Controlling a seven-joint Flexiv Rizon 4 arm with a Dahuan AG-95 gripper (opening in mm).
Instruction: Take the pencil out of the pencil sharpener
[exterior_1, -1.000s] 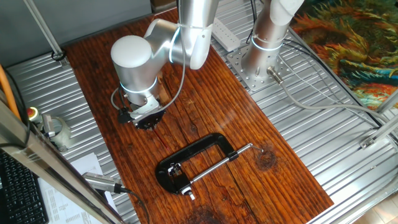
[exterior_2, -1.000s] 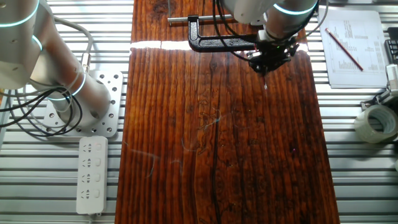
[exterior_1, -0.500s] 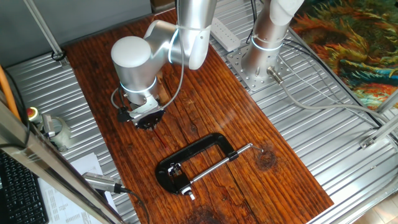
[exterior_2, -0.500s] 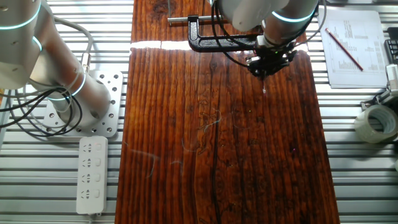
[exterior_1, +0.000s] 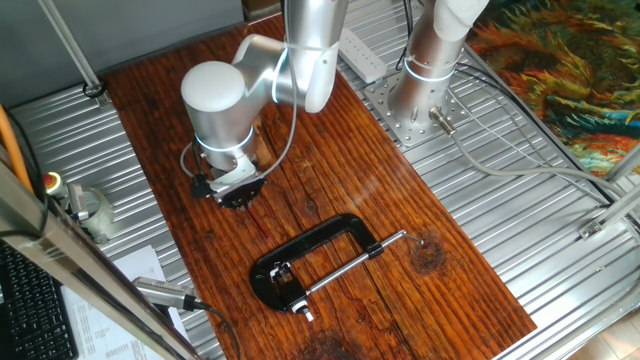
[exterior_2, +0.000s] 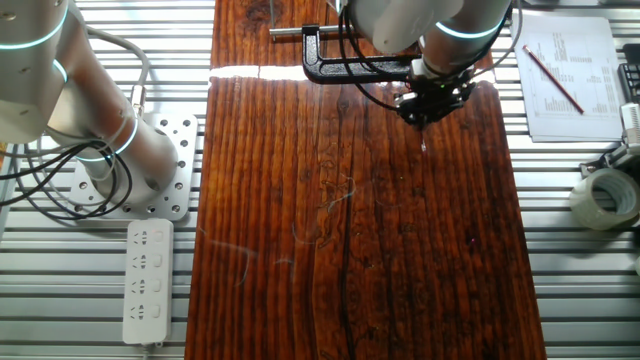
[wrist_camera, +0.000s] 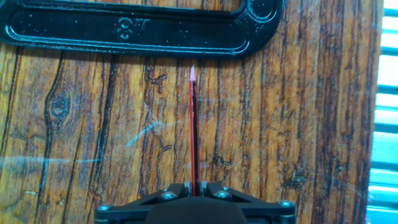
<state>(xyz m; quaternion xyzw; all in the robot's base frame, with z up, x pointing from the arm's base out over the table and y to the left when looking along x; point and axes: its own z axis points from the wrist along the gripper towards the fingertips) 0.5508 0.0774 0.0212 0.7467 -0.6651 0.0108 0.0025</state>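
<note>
Table (exterior_1: 330, 190): wood, with a black clamp (exterior_1: 310, 262) lying flat near the arm. Fingers (wrist_camera: 193, 190) are pressed together on the pencil (wrist_camera: 193, 134), tip pointing at the clamp. Versus 1.0 s ago the hand sits slightly lower. Sharpener not discernible in any view; pencil appears free, so extraction is probably done.

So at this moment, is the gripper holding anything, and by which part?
Yes. The gripper is shut on the pencil, gripping it at one end; the rest of the shaft sticks out past the fingertips, its tip pointing toward the black C-clamp. No sharpener is visible.
</note>
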